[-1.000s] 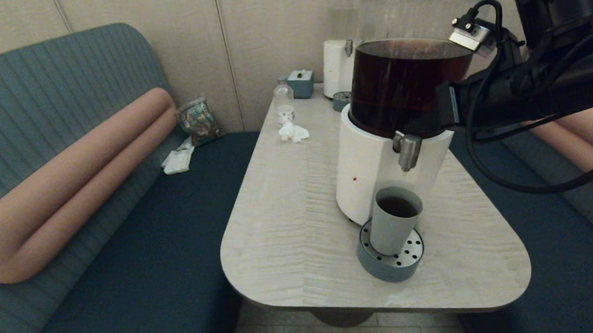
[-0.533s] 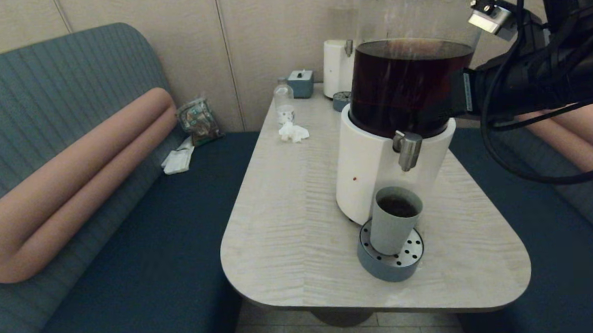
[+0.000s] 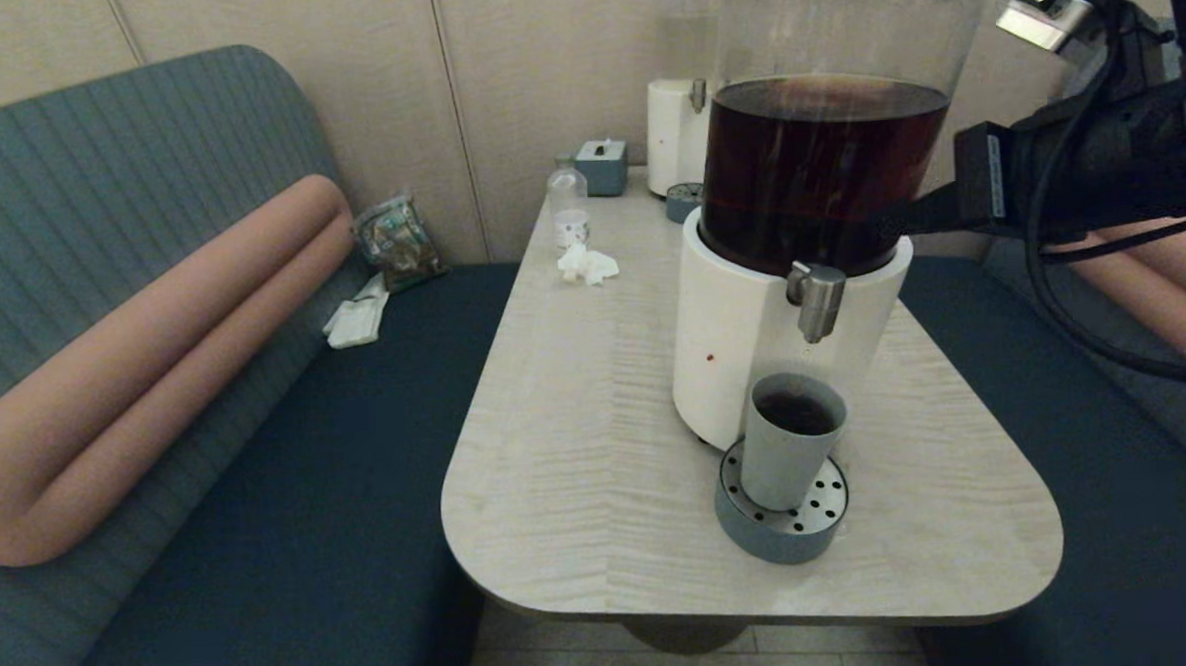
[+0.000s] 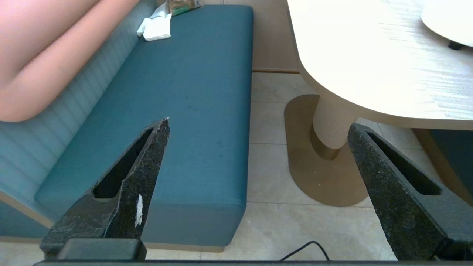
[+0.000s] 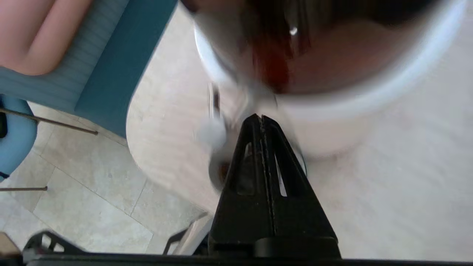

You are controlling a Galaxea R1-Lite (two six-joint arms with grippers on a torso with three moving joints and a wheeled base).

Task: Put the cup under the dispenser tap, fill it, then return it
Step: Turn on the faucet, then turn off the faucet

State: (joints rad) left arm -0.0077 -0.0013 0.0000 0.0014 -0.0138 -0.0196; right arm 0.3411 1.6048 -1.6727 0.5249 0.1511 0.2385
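The grey-blue cup [image 3: 791, 442] stands upright on the round drip tray [image 3: 784, 527], directly below the dispenser tap [image 3: 817, 301]. Dark liquid shows inside the cup. The big dispenser [image 3: 754, 346] has a white base and a clear tank of dark drink. My right gripper [image 3: 910, 222] is shut and empty, held high beside the tank's right side, well above and apart from the cup. In the right wrist view the shut gripper [image 5: 261, 118] points down at the blurred dispenser, and the cup [image 5: 217, 169] is half hidden behind its fingers. My left gripper [image 4: 258, 123] hangs open over the floor beside the table.
At the table's far end stand a clear bottle [image 3: 567, 204], a crumpled tissue [image 3: 587, 264], a tissue box [image 3: 602, 165] and a slimmer white dispenser [image 3: 672, 134]. Blue benches flank the table [image 3: 578, 454]. The table's pedestal [image 4: 332, 125] is near the left gripper.
My right arm has drawn back to the right and risen, away from the front of the tank. The cup, tray and tap have not moved.
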